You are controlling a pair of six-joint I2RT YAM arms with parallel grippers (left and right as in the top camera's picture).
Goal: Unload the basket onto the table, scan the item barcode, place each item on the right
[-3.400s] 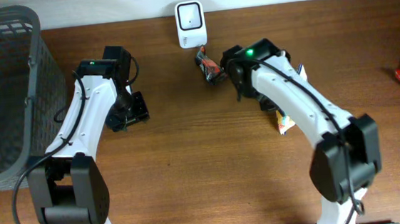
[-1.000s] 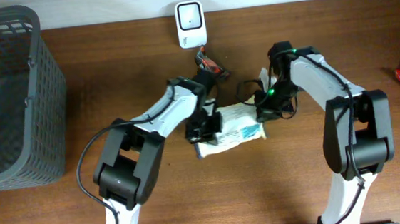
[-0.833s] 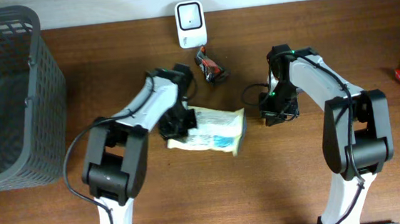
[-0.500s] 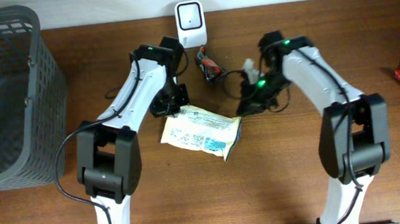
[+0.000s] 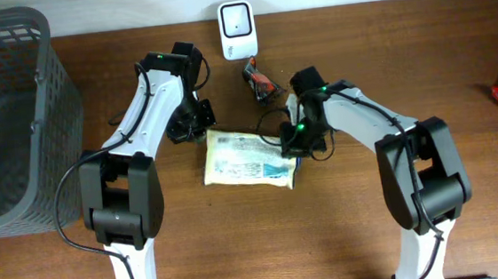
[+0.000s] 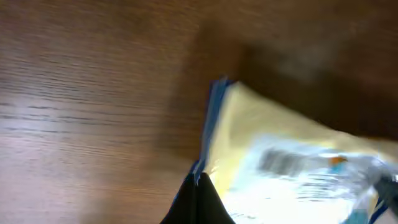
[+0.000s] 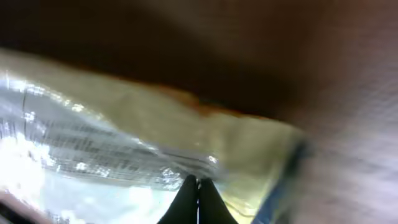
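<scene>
Near the middle of the table [image 5: 354, 229], the snack packet [image 5: 246, 157] sat at six o'clock from the wall-side scanner [image 5: 237, 29], well apart from it, with its printed face turned up rather than toward the scanner window. The left gripper [image 5: 202, 125] stood at the packet's ten o'clock corner, jaws together. In its wrist view the fingertips [image 6: 199, 190] met right at the blue seam, a sensible place to nip thin film, though whether any film was caught could not be told. The right gripper [image 5: 296, 145] was also drawn together at the three o'clock edge, its tips over the crinkled wrapper in the wrist view. That put one arm at each end, probably so the limp bag could be held taut. A small dark wrapper [image 5: 262, 82] lay at one o'clock from the packet, just below the scanner. The basket [image 5: 17, 131] waited at nine o'clock. Print on the packet was too blurred to pick out the barcode.
</scene>
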